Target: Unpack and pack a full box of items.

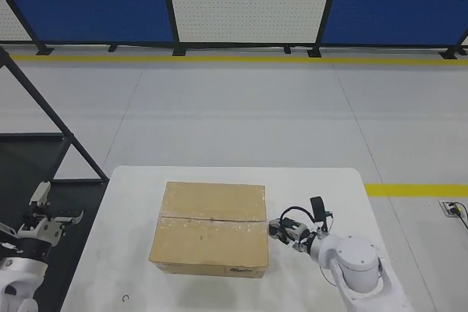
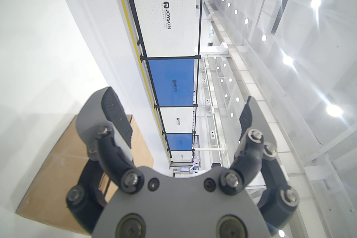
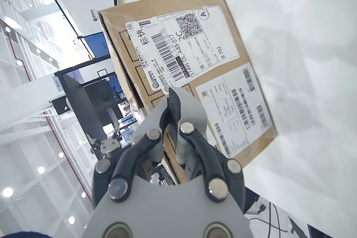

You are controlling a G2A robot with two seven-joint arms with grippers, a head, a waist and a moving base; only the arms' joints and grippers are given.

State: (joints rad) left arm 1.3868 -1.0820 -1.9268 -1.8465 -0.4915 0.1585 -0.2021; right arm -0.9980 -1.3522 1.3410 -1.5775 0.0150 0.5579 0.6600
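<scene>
Cardboard flaps shut, the box point(image 1: 209, 228) is sitting in the middle of the white bench point(image 1: 320, 187). We are holding our right pincer point(image 3: 172, 94) clenched on nothing just beside its labelled side, and our left pincer point(image 2: 179, 96) released, well apart beyond the bench edge. We are judging that pressing in with clenched pads risks sliding the box sideways, since nothing is bracing its far side.
</scene>
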